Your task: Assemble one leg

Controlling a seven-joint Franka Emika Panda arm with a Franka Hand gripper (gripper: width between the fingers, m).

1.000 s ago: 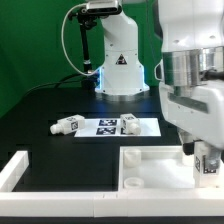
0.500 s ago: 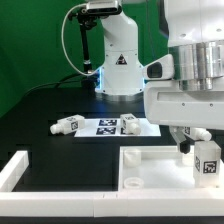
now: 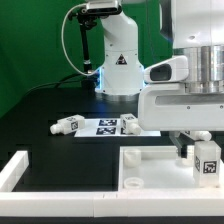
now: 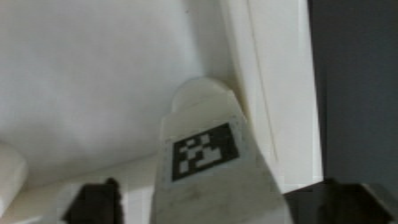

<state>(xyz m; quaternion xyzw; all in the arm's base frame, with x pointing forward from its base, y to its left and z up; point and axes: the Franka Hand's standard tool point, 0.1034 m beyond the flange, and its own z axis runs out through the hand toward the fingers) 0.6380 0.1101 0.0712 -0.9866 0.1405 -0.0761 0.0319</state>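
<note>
Our gripper [image 3: 203, 152] has the leg [image 3: 208, 160] between its open fingers [image 4: 103, 198], over the white panel [image 3: 150, 170] at the exterior view's right.

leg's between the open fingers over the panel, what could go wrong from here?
1. The gripper is open around the leg near the white panel's edge on the exterior view's right; any offset may land it on the raised rim rather than in a socket.
2. In the wrist view the leg takes up the lower middle and hides what is under it, so alignment is hard to check.
</note>
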